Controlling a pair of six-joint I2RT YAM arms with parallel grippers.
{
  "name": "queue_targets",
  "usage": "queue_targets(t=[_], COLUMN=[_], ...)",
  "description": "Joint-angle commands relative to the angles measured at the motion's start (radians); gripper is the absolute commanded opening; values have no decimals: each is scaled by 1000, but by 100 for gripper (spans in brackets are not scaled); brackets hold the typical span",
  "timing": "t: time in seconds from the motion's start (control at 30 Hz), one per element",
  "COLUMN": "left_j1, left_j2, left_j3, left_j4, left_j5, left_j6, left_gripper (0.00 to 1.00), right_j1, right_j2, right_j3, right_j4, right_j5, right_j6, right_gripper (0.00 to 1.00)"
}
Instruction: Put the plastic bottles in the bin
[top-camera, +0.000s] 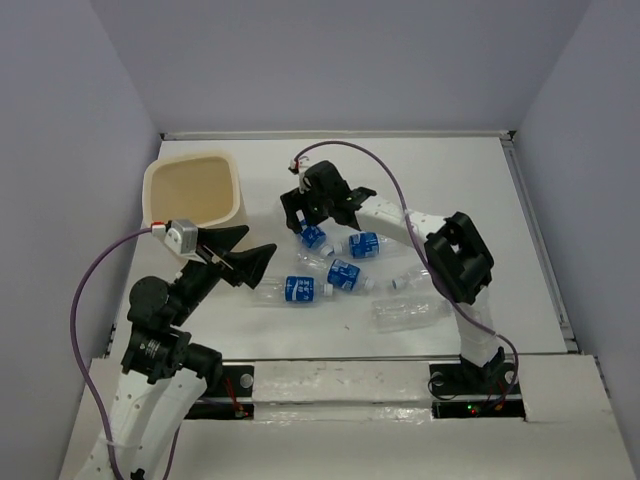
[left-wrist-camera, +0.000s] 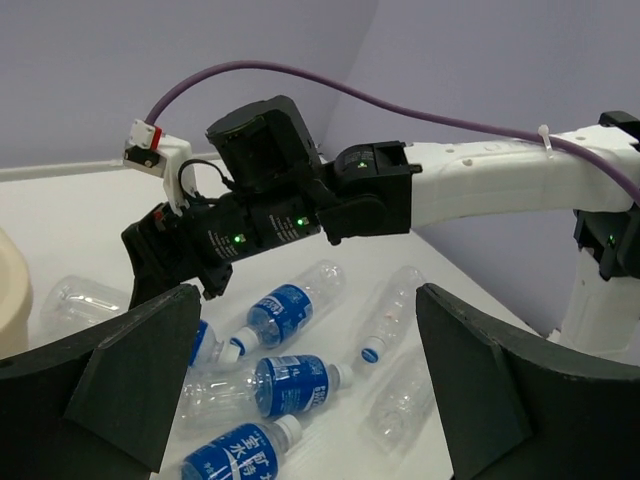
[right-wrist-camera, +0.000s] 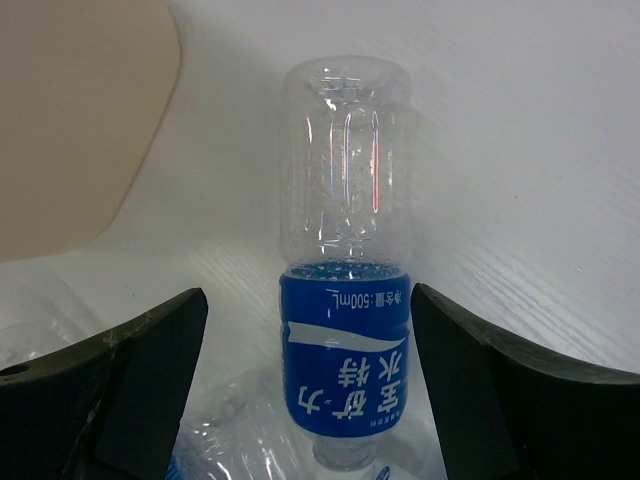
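Top view: the bottles (top-camera: 330, 272) lie scattered mid-frame on the worktop (top-camera: 480, 200), with the bin (top-camera: 233, 195) parked upper left. The left fingers (top-camera: 252, 264) are held apart beside the pile, and the right fingers (top-camera: 293, 212) are spread over its upper edge.

Left wrist: the right arm (left-wrist-camera: 500, 185) is stretched across above the bottles.

Right wrist: one blue-labelled bottle (right-wrist-camera: 345, 350) is framed between the spread fingers, nothing gripped.

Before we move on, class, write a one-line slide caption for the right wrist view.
Open right tool poised over a clear, blue-labelled plastic bottle lying on the white table, cream-beige plastic bin beyond.
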Motion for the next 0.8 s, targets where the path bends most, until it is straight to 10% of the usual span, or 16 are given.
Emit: queue_targets(t=[0.0, 0.3, 0.77], left_j1=[-6, -11, -9], left_j2=[-21, -13, 0], left_j3=[45, 45, 44], left_j4=[-10, -10, -7], left_j5=[-86, -87, -97], left_j6=[18, 18, 15], left_gripper=[99, 99, 99], right_j1=[5, 5, 5], right_j2=[47, 177, 76], right_j3=[95, 213, 204], right_j4=[-65, -96, 70], right_j5=[55, 76, 134], right_j6=[-50, -71, -58], right_gripper=[87, 80, 31])
